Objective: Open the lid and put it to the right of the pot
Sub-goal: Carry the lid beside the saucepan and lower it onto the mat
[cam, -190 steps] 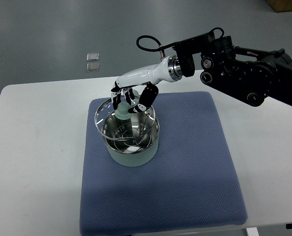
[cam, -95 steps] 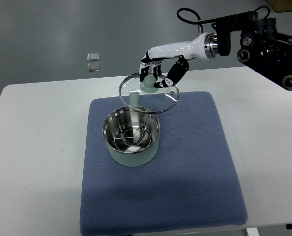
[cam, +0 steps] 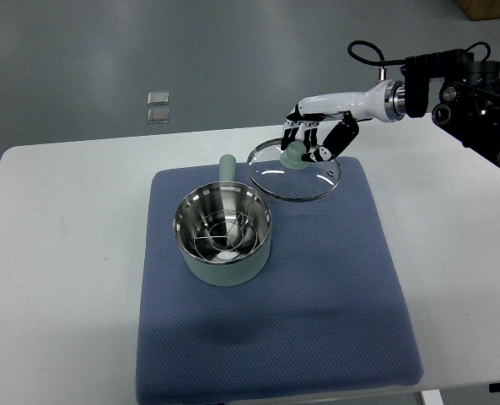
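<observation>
Lid point(cam: 295, 171) moved right, knob gripped by right hand point(cam: 315, 139) fingers point(cam: 324, 153).

A lab: white table point(cam: 56, 253) on plain grey floor point(cam: 106, 59).

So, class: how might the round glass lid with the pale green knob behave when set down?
The round glass lid looks rigid and probably breakable. Held by its knob in the right hand, it hangs tilted, so it may rock on the blue mat.

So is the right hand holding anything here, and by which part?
Yes: the right hand holds the glass lid by its pale green knob, fingers curled around it, above the mat, right of the pot.
</observation>
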You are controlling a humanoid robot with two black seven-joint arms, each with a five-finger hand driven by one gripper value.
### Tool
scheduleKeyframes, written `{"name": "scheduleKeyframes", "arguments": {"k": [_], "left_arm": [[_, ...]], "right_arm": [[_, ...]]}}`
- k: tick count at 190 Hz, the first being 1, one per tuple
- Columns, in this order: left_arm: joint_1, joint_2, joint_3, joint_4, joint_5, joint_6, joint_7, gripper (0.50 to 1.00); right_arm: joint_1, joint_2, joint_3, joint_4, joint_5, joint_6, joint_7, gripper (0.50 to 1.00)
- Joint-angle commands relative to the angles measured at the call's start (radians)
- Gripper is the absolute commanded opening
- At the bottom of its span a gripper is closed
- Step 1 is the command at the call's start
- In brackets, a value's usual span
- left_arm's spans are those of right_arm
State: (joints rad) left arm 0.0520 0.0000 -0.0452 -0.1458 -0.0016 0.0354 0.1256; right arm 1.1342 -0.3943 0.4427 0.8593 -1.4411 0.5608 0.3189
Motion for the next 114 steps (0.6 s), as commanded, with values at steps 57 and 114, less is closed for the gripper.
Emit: {"name": "scheduleKeyframes", "arguments": {"k": [57, 114], "left_arm": [[0.000, 0.000, -0.002, 0.000, 0.000, 0.000, -0.001, 1.000], [0.000, 0.000, -0.002, 0.000, 0.000, 0.000, -0.001, 1.000]], "right_arm": [[-0.063, -0.028, 0.002, -0.046, 0.001, -0.038, 0.022, 0.500], [-0.117, -0.057, 0.002, -0.042, 0.010, -0.039, 0.063, 0.500]]}}
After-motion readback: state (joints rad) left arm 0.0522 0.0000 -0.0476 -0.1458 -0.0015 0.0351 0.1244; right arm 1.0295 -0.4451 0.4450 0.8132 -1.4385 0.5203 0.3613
